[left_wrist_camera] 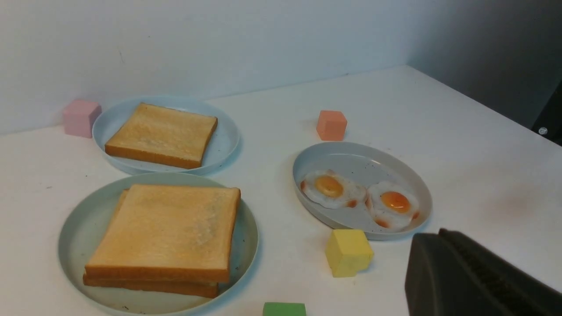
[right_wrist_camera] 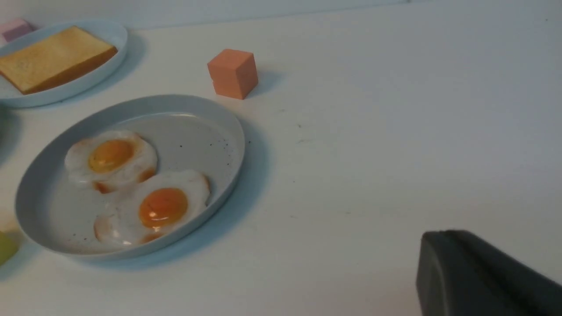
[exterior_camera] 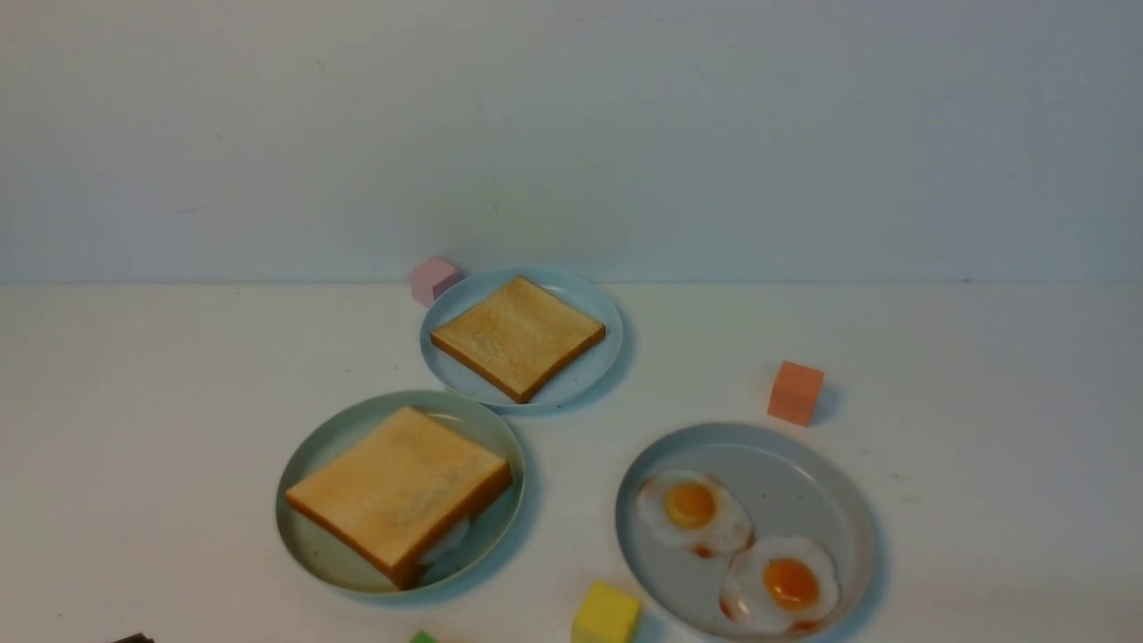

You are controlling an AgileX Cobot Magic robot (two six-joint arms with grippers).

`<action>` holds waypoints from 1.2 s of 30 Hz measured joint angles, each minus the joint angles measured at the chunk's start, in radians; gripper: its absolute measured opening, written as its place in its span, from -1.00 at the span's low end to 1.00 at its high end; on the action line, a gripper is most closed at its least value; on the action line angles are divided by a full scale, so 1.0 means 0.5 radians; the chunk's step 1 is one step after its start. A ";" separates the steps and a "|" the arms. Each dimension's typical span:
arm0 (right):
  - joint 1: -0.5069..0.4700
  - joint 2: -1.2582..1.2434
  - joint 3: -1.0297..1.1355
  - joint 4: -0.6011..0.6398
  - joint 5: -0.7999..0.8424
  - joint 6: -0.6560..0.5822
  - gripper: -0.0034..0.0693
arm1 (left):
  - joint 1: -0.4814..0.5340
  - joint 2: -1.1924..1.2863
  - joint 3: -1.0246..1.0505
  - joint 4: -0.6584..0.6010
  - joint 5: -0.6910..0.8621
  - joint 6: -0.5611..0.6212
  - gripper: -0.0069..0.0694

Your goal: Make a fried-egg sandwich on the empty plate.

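On the mint-green plate (exterior_camera: 304, 464) (left_wrist_camera: 74, 219) at the front left lies a stack of two toast slices. The top toast (exterior_camera: 397, 487) (left_wrist_camera: 167, 228) covers the lower slice (left_wrist_camera: 149, 286). A bit of egg white (exterior_camera: 446, 543) peeks out between them in the front view. My left gripper (left_wrist_camera: 443, 235) is shut and empty, hanging above the table at the front left, well away from the plate. My right gripper (right_wrist_camera: 443, 235) is shut and empty too, over bare table to the right of the egg plate. Neither gripper shows clearly in the front view.
A light-blue plate (exterior_camera: 585, 375) at the back holds one toast slice (exterior_camera: 521, 338). A grey-blue plate (exterior_camera: 804, 482) at the front right holds two fried eggs (exterior_camera: 695, 513) (exterior_camera: 781, 585). Pink (exterior_camera: 434, 279), orange (exterior_camera: 795, 392), yellow (exterior_camera: 605, 614) and green (exterior_camera: 423, 638) cubes stand around.
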State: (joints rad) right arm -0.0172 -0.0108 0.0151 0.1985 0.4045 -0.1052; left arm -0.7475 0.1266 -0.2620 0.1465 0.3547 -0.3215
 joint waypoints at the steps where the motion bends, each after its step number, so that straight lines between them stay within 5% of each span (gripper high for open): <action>1: 0.000 0.000 0.000 0.000 0.000 0.000 -0.93 | 0.000 0.000 0.000 0.000 0.000 0.000 -0.84; 18: 0.000 0.000 0.000 0.000 0.000 -0.002 -0.91 | 0.029 0.000 0.020 0.075 -0.008 -0.017 -0.83; 22: 0.000 0.000 0.000 0.000 -0.002 -0.002 -0.90 | 0.488 -0.078 0.076 0.045 -0.149 -0.089 -0.85; 23: 0.000 0.000 0.000 0.000 -0.002 -0.002 -0.90 | 0.745 -0.137 0.123 -0.039 -0.207 -0.064 -0.85; 24: 0.000 0.000 0.000 0.000 -0.002 -0.002 -0.90 | 0.745 -0.146 0.131 -0.039 -0.215 -0.057 -0.85; 28: 0.000 0.000 0.000 0.000 -0.002 -0.002 -0.89 | 1.320 -0.275 0.378 -0.353 -0.268 0.144 -0.85; 36: 0.000 0.000 0.000 0.001 -0.002 -0.002 -0.88 | 1.498 -0.277 0.587 -0.598 0.073 0.242 -0.85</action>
State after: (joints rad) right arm -0.0172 -0.0110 0.0151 0.1990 0.4034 -0.1063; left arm 0.0017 -0.0120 0.0314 -0.1524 0.3913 -0.2004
